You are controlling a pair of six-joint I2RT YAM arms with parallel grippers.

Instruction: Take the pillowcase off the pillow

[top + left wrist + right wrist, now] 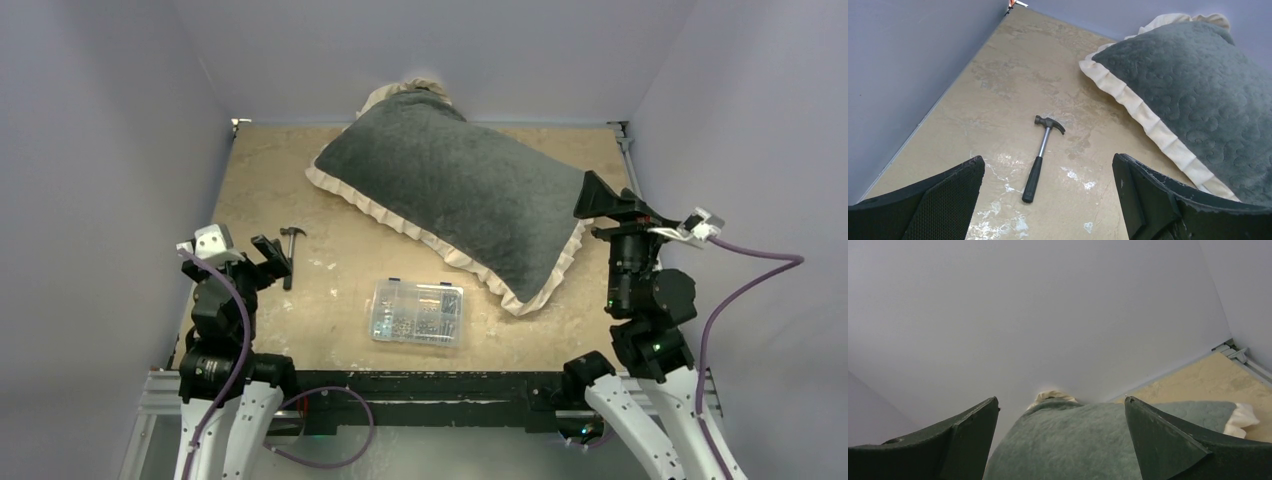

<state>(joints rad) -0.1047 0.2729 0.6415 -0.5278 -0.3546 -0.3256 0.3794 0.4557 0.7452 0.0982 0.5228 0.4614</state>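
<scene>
Quick rundown of where we were with this one: the pillowcase (450, 190) was fully on, grey plush face up, lying diagonally across the far half of the table (300, 190) with its cream frill (1148, 120) running along the near edge. We couldn't see the pillow itself at all, it was stuffed inside, so nothing of the job looked done yet. One end was bunched up against the back wall, and we guessed the opening might be there, but we honestly couldn't tell from these views. The left gripper (270, 252) hung well above the table at the near-left side with its jaws spread wide and nothing between them, just looking down at a small hammer (1042, 145) lying on the bare surface, well apart from the fabric. The right gripper (603, 198) was also spread wide and empty, moving well above the pillowcase's right end, its camera looking out over the plush. We figured it was there because that end is the handiest one for that arm; it wasn't actually touching the fabric. A clear plastic parts box (417, 312) sat near the front, just beside the near frilled corner, so we'd have watched for it when dragging the cover off. Limp fabric over a fat cushion probably wants one arm pinning and the other pulling.
</scene>
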